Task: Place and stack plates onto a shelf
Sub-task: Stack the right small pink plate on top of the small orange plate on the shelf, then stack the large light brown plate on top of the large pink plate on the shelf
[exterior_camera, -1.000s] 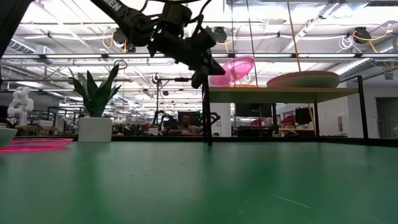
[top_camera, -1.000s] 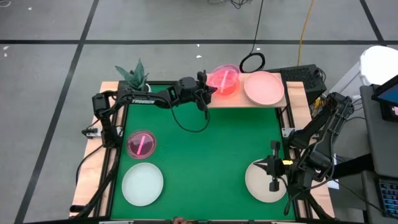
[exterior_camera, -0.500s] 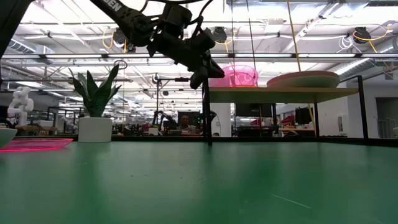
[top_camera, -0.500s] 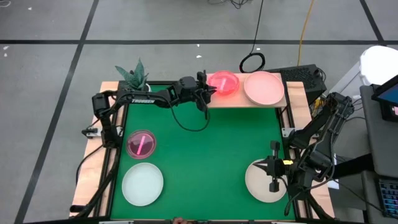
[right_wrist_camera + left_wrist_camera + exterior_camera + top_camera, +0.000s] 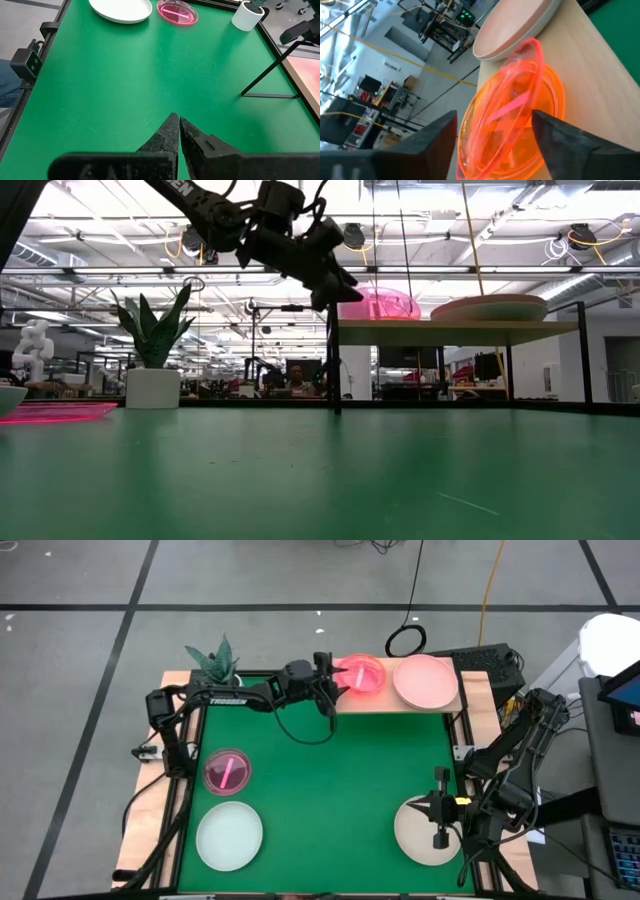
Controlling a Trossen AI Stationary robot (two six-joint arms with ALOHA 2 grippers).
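At the near left of the green desk [image 5: 320,780] lies a pale blue-green plate [image 5: 229,835], and just behind it a see-through magenta plate [image 5: 227,771] with a stick-like mark, the two close but apart. A potted plant [image 5: 214,664] stands at the far left corner.

The left arm reaches along the far edge to the shelf [image 5: 395,700], a light-wood board on thin dark legs. The left tool [image 5: 333,686] hovers at the shelf's left end, its fingers spread to either side of a see-through orange-pink plate [image 5: 360,674]. In the left wrist view the two dark fingers [image 5: 437,137] stand apart from the plate's rim [image 5: 512,120], and the plate is tilted over another see-through plate, orange-rimmed, that lies on the wood. From the low view it does not yet sit level, with the tool [image 5: 335,285] just beside its left edge.

Next to it on the right half of the shelf sits a pink plate [image 5: 424,680], close to the orange-pink one; whether they touch I cannot tell.

At the near right of the desk lies a beige plate [image 5: 425,832]. The right tool [image 5: 440,837] hangs above it with its fingers pressed together, holding nothing, as the right wrist view shows [image 5: 177,131].
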